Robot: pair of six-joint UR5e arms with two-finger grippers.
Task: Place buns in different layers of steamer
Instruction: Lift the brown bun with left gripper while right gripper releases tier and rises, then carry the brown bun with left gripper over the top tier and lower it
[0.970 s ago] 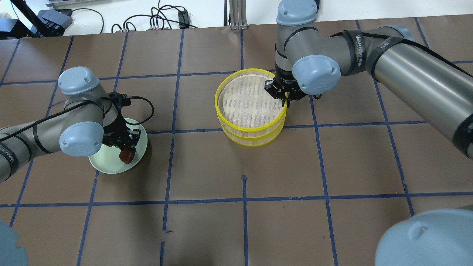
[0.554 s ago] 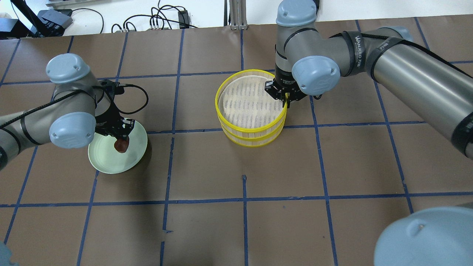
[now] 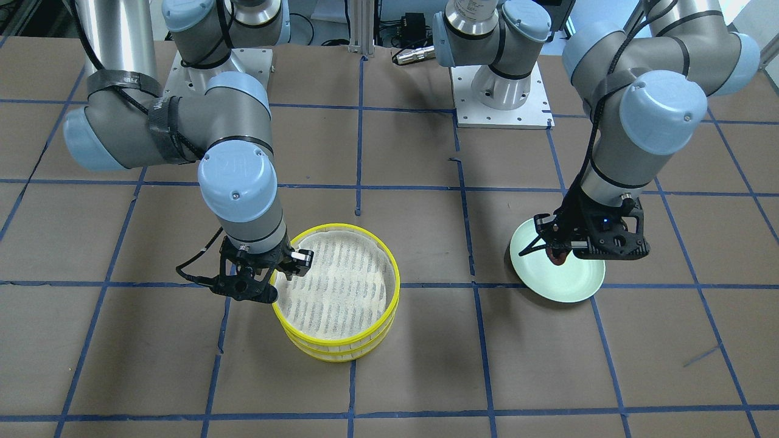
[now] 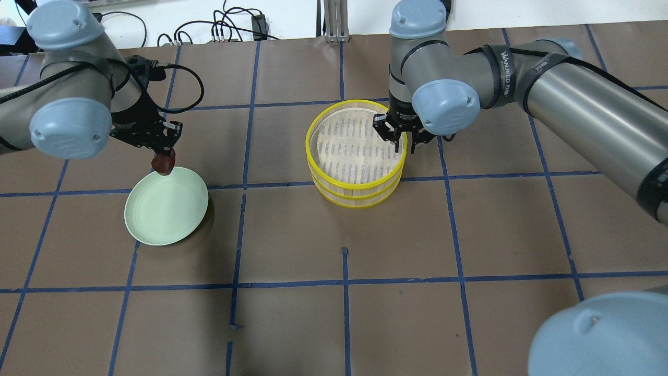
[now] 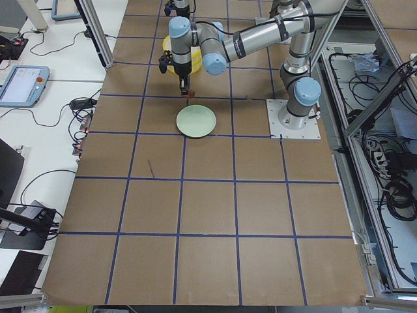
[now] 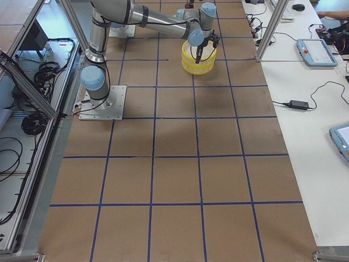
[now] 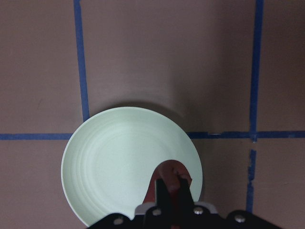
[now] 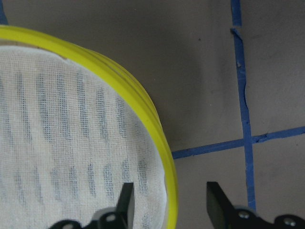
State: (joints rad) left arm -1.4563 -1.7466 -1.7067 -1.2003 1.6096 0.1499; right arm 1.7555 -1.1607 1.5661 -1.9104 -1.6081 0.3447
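The brown papered surface carries the two-tier steamer at mid-far, its top tray empty (the white bun shows in no view). The right gripper has its fingers spread, straddling the yellow rim on the steamer's right side without pinching it. The pale green plate lies well to the left. Above its far edge, the left gripper has its fingers clamped on the reddish-brown bun. The bun looks light and soft, so it probably needs a gentle hold across its middle.

Brown tabletop gridded with blue tape, white side benches, aluminium frame posts, black cables
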